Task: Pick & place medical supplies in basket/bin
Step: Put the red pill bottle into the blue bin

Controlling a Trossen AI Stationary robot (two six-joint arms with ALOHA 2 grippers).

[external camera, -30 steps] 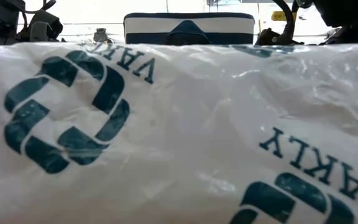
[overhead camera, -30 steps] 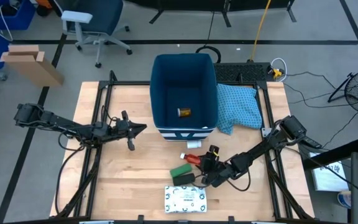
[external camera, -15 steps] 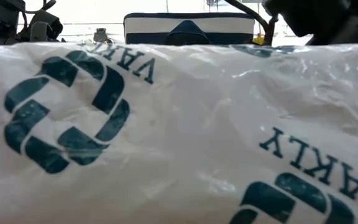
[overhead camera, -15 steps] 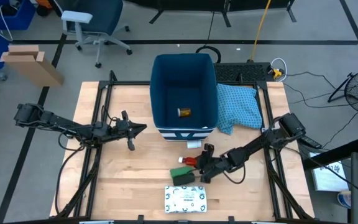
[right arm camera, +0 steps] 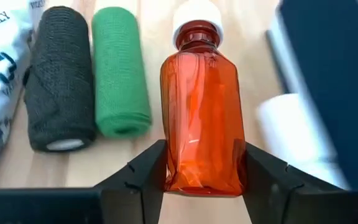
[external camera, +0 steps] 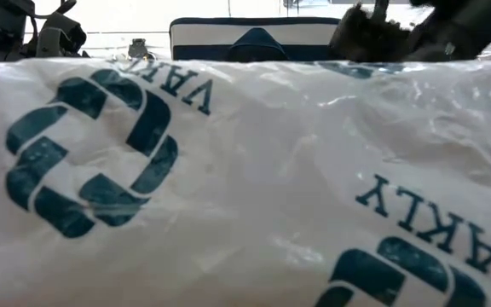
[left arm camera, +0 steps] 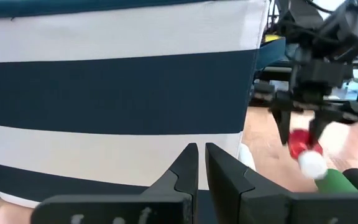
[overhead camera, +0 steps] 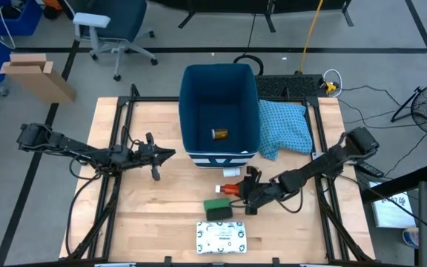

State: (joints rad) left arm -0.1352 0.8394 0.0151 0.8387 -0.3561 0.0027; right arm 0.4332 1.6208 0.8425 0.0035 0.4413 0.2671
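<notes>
Since half a second ago my right arm has lifted a little, and my right gripper [overhead camera: 252,191] now sits a little higher in the frame, just below the bin's striped front. Its fingers [right arm camera: 143,180] are clamped on a red bottle [right arm camera: 202,134] with a white cap, one finger on each flat side near the base. The bottle is translucent amber-red plastic, smooth and glossy.

Beside it on the table [overhead camera: 154,215] lie a green roll [right arm camera: 120,71] and a black roll [right arm camera: 59,78], touching each other, with a white roll [right arm camera: 291,127] on the other side. The white packet [overhead camera: 222,236] lies near the bottom centre of the high view. The blue bin [overhead camera: 193,104] stands at upper centre and already holds an orange bottle [overhead camera: 219,134].

I judge the bottle's slick walls the main risk: gripped so low, it could pivot or slip as I swing it up over the bin's rim, or clip that rim.

My left gripper [left arm camera: 201,168] waits centre-left, fingers nearly together, holding nothing.
</notes>
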